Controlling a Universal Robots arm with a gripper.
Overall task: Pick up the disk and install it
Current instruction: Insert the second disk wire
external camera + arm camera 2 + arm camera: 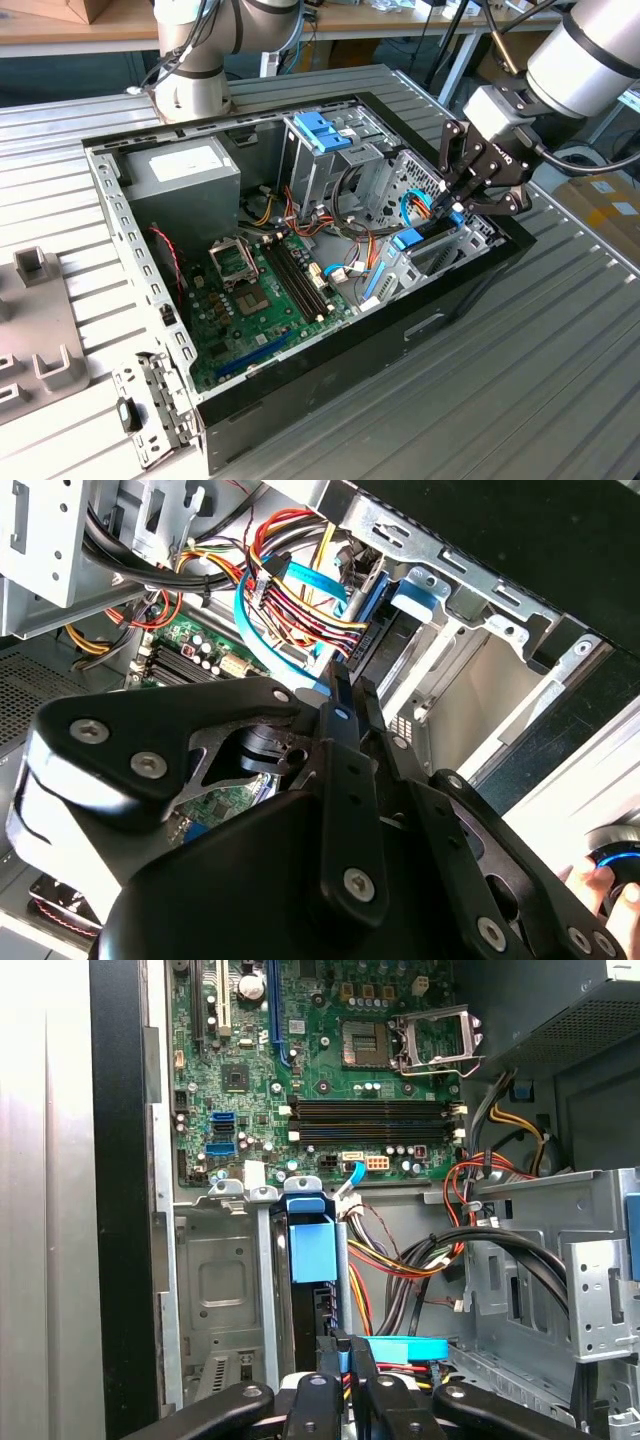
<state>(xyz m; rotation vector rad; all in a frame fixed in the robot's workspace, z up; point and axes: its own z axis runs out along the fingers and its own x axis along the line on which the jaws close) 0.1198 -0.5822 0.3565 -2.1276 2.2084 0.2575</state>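
Inside the open computer case, your gripper sits just above the disk. Its fingers are pinched narrow on the disk's blue edge, which stands upright in the drive bay.

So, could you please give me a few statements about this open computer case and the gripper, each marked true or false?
1. The gripper is down inside the open computer case, at the drive bay on the exterior view's right. True.
2. The disk stands on edge in the bay, its light blue frame uppermost. True.
3. The processor socket on the motherboard carries a cooler. False: it is bare, with its metal frame exposed.
4. The grey power-supply box lies outside the case on the table. False: it sits inside the case, in a corner.
5. The case's side panel is fitted. False: the case is open, with the motherboard exposed.
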